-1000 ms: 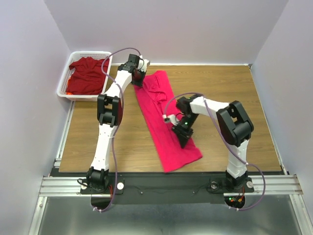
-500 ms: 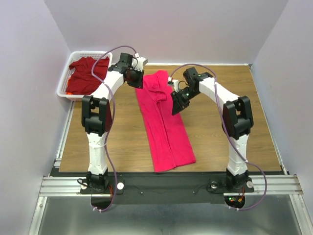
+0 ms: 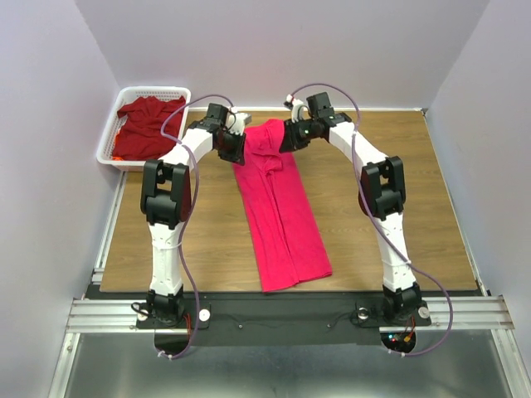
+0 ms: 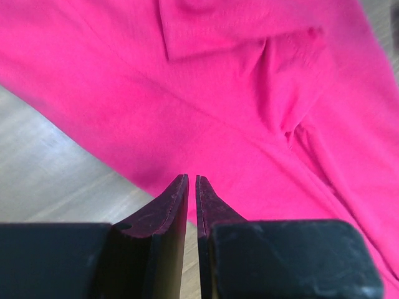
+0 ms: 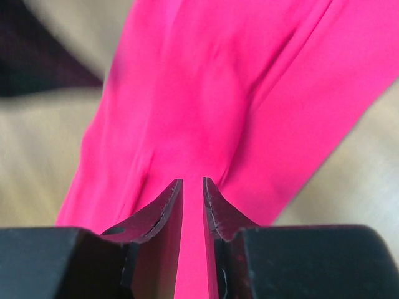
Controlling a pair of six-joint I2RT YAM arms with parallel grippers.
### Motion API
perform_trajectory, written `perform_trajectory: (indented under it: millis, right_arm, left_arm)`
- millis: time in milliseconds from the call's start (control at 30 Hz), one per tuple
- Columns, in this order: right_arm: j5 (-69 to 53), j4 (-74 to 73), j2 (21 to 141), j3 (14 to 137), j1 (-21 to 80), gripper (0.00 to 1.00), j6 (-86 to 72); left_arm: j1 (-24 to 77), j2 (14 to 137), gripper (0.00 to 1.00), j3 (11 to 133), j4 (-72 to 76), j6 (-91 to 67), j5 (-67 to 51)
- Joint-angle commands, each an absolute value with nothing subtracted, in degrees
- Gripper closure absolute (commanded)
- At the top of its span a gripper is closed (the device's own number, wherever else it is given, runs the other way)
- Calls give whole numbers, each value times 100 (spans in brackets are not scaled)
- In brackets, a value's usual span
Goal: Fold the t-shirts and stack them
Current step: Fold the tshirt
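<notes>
While both arms reach toward the far end of the worktop, you have the bright pinkish-red t-shirt lying down the middle as a long narrow strip. Its far end is rumpled, and its near end stops just short of the front edge, slanted a little to the right. Your left end effector sits at the strip's far left edge with its tips over the cloth border. Its jaws stand a thin slit apart, released, with nothing pinched. Your right end effector sits at the far right edge above the pink cloth, its jaws likewise a thin slit apart and empty. The darker maroon-red t-shirt lies crumpled in the white mesh basket at the far left corner, well apart from both.
</notes>
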State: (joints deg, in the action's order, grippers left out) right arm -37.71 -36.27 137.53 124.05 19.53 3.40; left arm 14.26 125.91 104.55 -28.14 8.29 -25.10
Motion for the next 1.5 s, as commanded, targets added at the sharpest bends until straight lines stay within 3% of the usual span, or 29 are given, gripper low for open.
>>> perform_trajectory:
  millis: [0, 133, 500, 900, 1100, 1200, 1300, 1333, 1467]
  right_arm:
    - [-3472, -2743, 14202, 13174, 1969, 76, -307]
    - [-3463, -1980, 14484, 13333, 1960, 73, -640]
    - [-2813, -1617, 15372, 13667, 1960, 71, -1283]
    - [-1109, -1617, 15188, 12825, 1336, 84, -2197]
    - [-1238, -1617, 14898, 12366, 1152, 86, -2478]
    - [-1738, -1608, 14906, 12515, 1108, 74, -2348]
    - [-2494, -1617, 14722, 12796, 1099, 54, -2084]
    - [-2818, -1617, 14530, 12866, 1107, 42, -1918]
    - [-3512, -1626, 13706, 12571, 1107, 24, -1364]
  left_arm:
    - [1450, 11954, 78, 10126, -2751, 923, -2654]
    - [1441, 11848, 77, 9967, -2751, 914, -2637]
    - [1362, 11303, 75, 9704, -2830, 1081, -2750]
    - [1195, 11020, 75, 9561, -2760, 1178, -2611]
    - [1195, 11627, 75, 10308, -2856, 1099, -2671]
    - [1204, 11716, 75, 10415, -2874, 1177, -2847]
    - [1204, 11567, 73, 10127, -2707, 1230, -3058]
    - [1204, 11427, 71, 10021, -2585, 1265, -3119]
    - [1239, 10961, 68, 9432, -2348, 1554, -3427]
